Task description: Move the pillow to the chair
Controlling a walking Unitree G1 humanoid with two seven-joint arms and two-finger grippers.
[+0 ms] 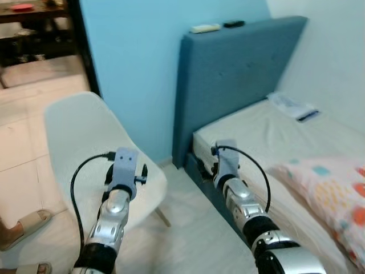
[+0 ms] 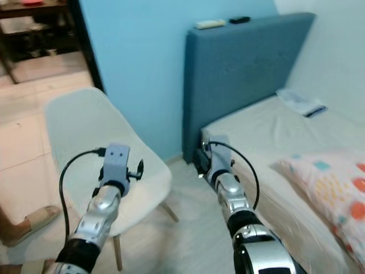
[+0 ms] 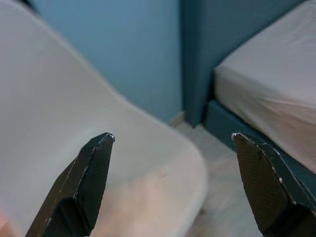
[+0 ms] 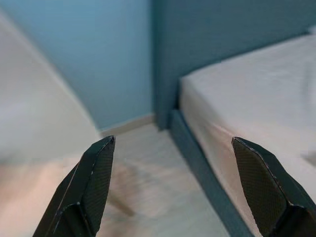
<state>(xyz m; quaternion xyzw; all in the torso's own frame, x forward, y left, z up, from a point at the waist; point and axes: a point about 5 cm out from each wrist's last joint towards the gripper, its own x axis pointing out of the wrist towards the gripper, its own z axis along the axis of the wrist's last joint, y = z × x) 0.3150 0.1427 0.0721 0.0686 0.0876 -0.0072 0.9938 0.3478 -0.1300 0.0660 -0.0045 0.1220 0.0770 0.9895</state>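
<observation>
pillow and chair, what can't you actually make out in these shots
- White pillow with coloured squares and dots on the bed: cut off by the right and bottom edges of both eye views, so its full extent is unknown.
- White moulded plastic chair: the left arm covers part of the seat; legs mostly hidden beneath the seat.
- Two small items on the blue-grey padded headboard, one pale, one dark: too small to identify.

1. Pillow (image 1: 333, 197): cut off at right edge.
2. Chair (image 1: 85, 148): legs mostly hidden beneath seat.
3. Two small items on headboard (image 1: 228, 80): unidentifiable.
4. Dark furniture (image 1: 31, 25), far left: cropped.
</observation>
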